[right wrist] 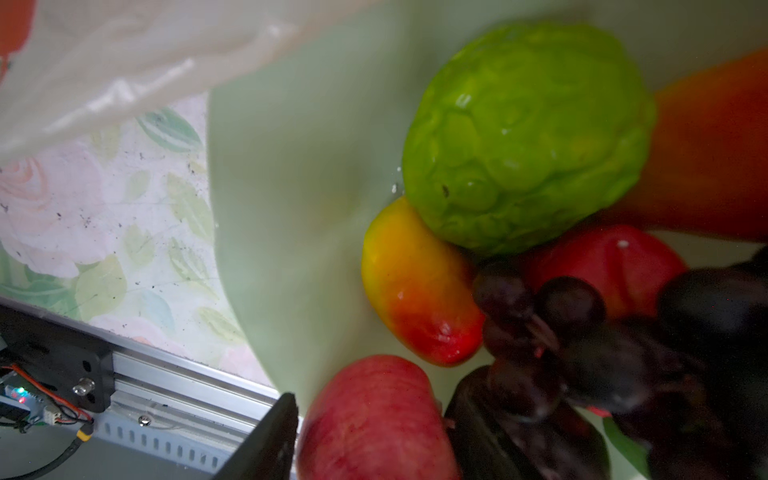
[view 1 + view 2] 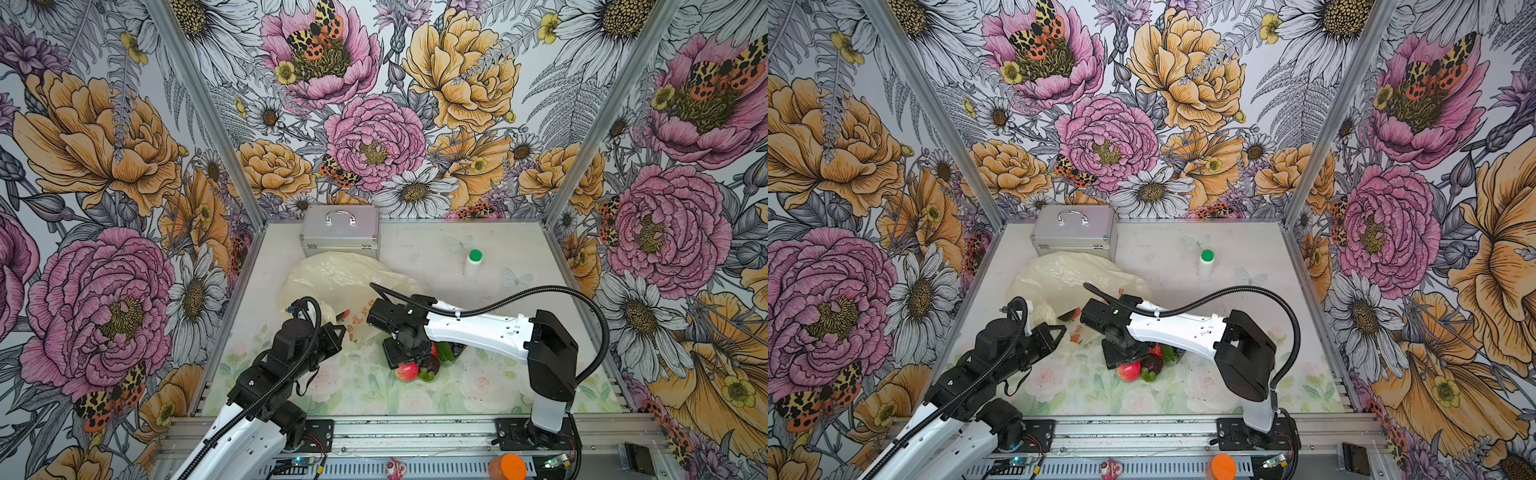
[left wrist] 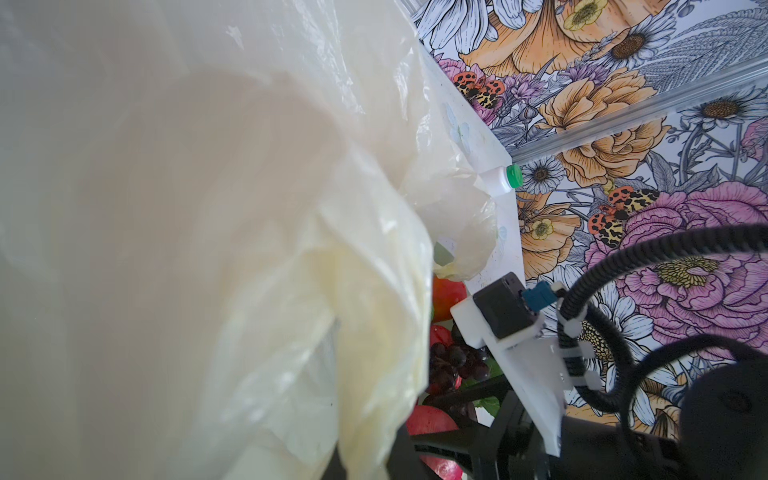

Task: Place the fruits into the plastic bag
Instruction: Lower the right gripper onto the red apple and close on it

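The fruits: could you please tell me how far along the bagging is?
Done: nothing clearly bagged. In hand: the left hand is shut at the edge of the plastic bag, seemingly holding it up; the right hand hangs over the apple in the green dish. Left: the fruits piled there.

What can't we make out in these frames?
right claw: in both top views its own wrist covers the jaws; right wrist view shows one finger, the other hard to tell from the dark fruits. Open or shut unclear.
left claw: plastic bag fills the left wrist view, so any grip on it is hidden.
fruits: right arm covers most of their dish in both top views; count unclear.
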